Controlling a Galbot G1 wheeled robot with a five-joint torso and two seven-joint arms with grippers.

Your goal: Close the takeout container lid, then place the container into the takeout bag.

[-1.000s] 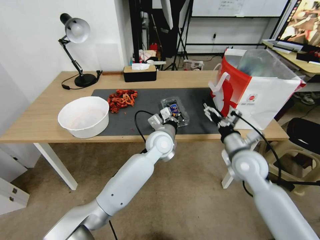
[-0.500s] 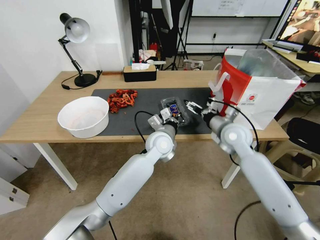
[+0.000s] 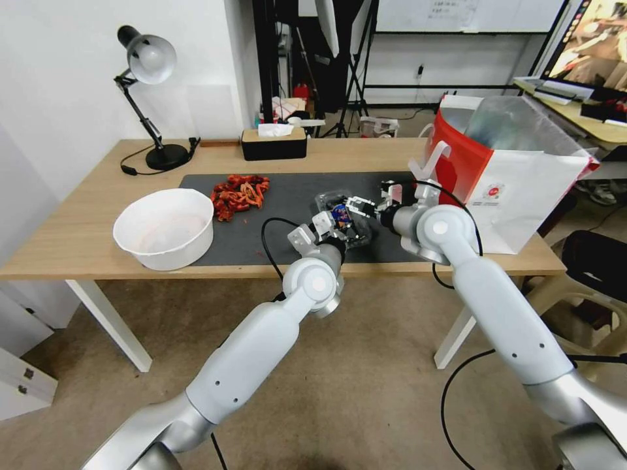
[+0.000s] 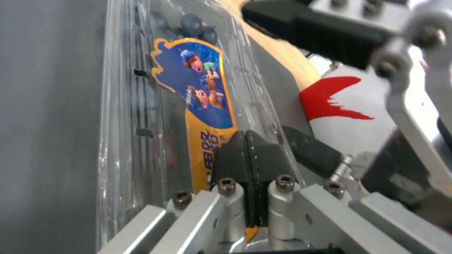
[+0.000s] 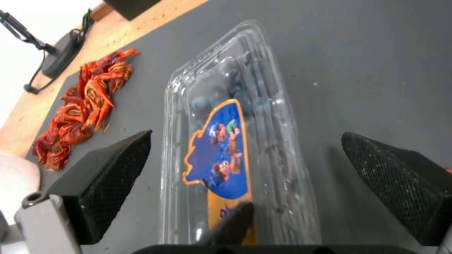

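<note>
The takeout container (image 3: 334, 201) lies on the grey mat (image 3: 281, 222), its clear lid (image 5: 221, 106) down over dark blue berries (image 5: 221, 88). A blue and orange sticker (image 4: 200, 84) runs along the lid. My left gripper (image 3: 330, 230) is shut, its joined tips (image 4: 247, 148) resting on the lid's near end. My right gripper (image 3: 361, 206) is open at the container's right side, with both fingers on that side of the box (image 5: 249, 169). The takeout bag (image 3: 509, 170) stands open at the table's right end, just behind the right arm.
A big white bowl (image 3: 163, 228) sits at the front left of the table. A pile of red crayfish (image 3: 238, 191) lies on the mat's far left. A desk lamp (image 3: 150, 78) and a black tissue box (image 3: 274, 143) stand along the back edge.
My right arm has swung left from in front of the bag to the container, and its open fingers are now at the container's right edge. The left gripper has stayed on the lid.
</note>
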